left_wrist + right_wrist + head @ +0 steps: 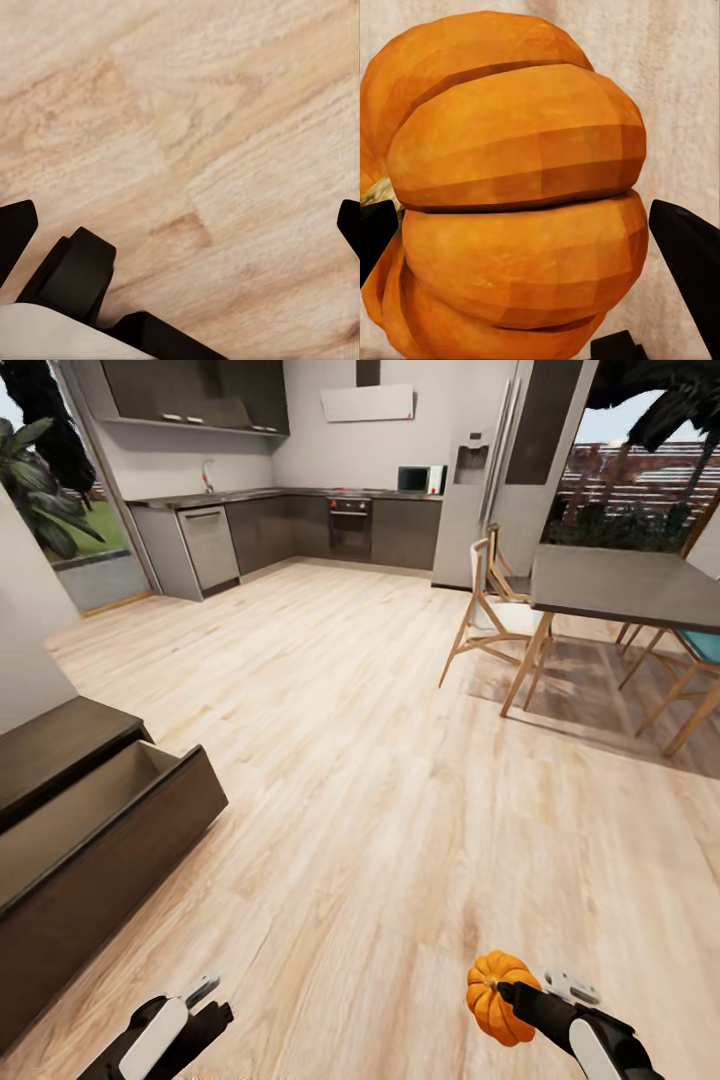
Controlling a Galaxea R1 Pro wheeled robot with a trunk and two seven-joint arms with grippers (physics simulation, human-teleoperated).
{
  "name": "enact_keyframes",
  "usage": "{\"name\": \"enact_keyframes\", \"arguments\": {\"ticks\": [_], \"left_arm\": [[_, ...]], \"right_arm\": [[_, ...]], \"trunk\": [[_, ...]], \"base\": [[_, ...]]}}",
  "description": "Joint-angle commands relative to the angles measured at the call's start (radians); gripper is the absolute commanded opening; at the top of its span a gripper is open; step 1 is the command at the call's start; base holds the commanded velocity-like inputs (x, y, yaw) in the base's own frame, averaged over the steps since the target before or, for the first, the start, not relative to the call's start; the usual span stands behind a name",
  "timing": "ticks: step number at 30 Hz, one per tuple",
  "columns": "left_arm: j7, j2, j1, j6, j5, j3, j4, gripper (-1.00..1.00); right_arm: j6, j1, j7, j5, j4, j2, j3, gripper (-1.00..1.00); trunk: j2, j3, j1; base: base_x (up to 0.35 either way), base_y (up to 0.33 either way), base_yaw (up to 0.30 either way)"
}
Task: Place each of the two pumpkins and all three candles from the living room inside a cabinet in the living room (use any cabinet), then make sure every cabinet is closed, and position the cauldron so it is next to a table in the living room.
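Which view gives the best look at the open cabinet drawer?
The head view: the cabinet sits at the left with its drawer pulled open. Both wrist views face the floor; the right tool holds a pumpkin.

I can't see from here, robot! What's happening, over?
Right gripper shut on pumpkin, held above floor. Left gripper open, empty. Cabinet drawer open at left. Bare floor between pumpkin and cabinet, nothing blocking.

We carry a pumpkin [497, 995] in our right gripper [510, 996] above the wood floor [380, 800]; the dark cabinet [90, 830] stands open at left.
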Motion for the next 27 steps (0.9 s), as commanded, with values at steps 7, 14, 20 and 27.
{"name": "enact_keyframes", "arguments": {"ticks": [7,14,20,27], "left_arm": [[0.0,-0.001,0.0,0.0,-0.001,-0.014,0.0,1.0],[0.001,-0.002,0.0,0.0,0.0,-0.015,0.0,1.0],[0.002,-0.003,0.0,0.0,-0.001,-0.015,0.0,1.0],[0.003,-0.012,0.0,0.0,-0.002,-0.016,0.0,1.0]], "right_arm": [[0.0,0.0,0.001,-0.001,0.0,0.0,0.0,-1.0],[0.0,0.0,0.001,-0.001,0.0,0.001,0.0,-1.0],[0.0,0.0,0.001,-0.001,0.0,0.0,0.001,-1.0],[0.0,0.0,0.002,-0.001,0.0,-0.001,0.001,-1.0]], "trunk": [[0.049,0.022,-0.027],[0.098,0.044,-0.054],[0.14,0.063,-0.077],[0.189,0.085,-0.104]], "base": [[0.0,0.0,0.286],[0.0,0.0,0.286],[0.0,0.0,0.286],[0.0,0.0,0.286]]}}
